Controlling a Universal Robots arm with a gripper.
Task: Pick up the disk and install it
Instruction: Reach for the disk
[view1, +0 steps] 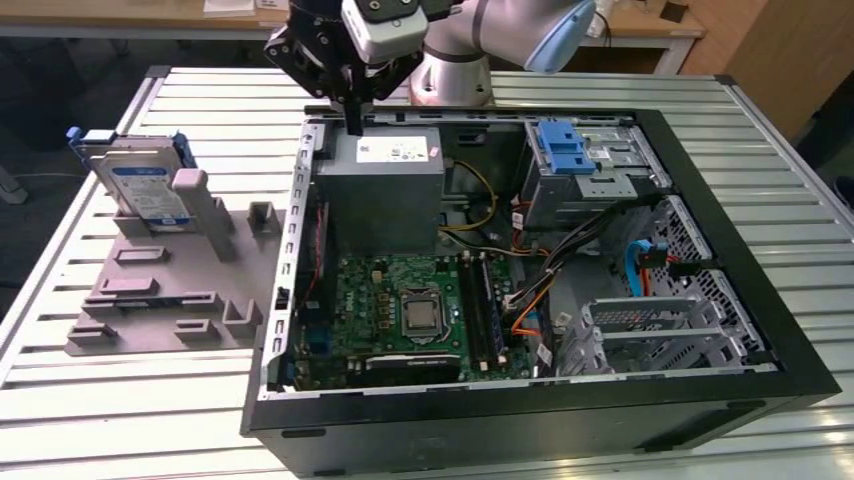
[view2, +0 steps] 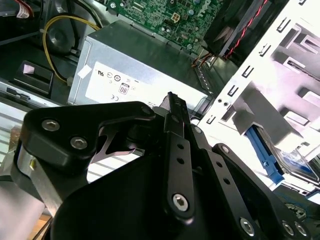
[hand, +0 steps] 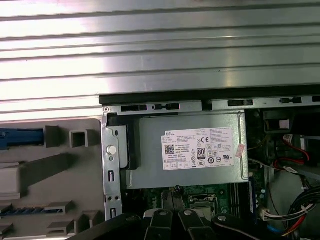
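Claw (view1: 355, 126), black, two-fingered, is hanging from the arm (view1: 514, 30) with its fingers (view2: 176, 120) pressing flat together and gripping nothing. It is pointing straight down at the far rim of the open computer case (view1: 747, 215). Directly beneath its tip, the grey metal box (view1: 380, 195) is lying inside the case, with its white label (view1: 396, 150) sitting just beside the tip in the exterior view; whether the tip is touching the box cannot be told. In the first wrist view the same box (hand: 185, 150) is lying just ahead of the claw's black linkages, label facing up. Disk (view1: 144, 185), silver with a white-and-blue label and a blue frame round its edges, is standing on edge in a grey holder (view1: 147, 290) outside the case. It is well apart from the claw, off toward the exterior view's left of it. The holder is resting on the slatted metal table (view1: 214, 90), which is also carrying the case. Past the box from the claw, a green circuit board (view1: 400, 310) is lying flat on the case floor. Toward the exterior view's right of the claw, a blue latch piece (view1: 567, 150) is sitting on top of a metal drive cage (view1: 594, 185). Yellow wires (view1: 474, 215) are running between the box and that cage.
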